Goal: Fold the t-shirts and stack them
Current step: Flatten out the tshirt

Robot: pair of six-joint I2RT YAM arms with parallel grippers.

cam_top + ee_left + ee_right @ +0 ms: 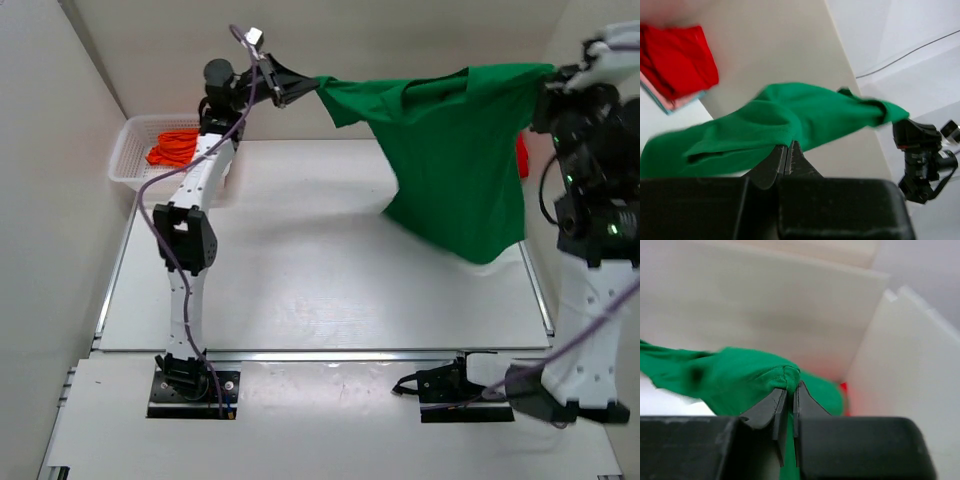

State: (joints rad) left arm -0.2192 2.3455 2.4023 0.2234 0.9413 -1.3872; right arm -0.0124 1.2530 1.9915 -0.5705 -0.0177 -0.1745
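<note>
Clamped shut on green t-shirt [455, 150] at both ends: pinched by left gripper [314, 88] at one end of the top edge, by right gripper [550, 75] at the other. Stretched in the air between them over the far right of the table [300, 270], body hanging down. Confirmed in both wrist views, with green cloth nipped between closed fingertips. Orange t-shirt [175, 147] heaped in white lattice basket [125, 165] at far left. Red t-shirt [521, 155] lying far right, mostly behind the green.
</note>
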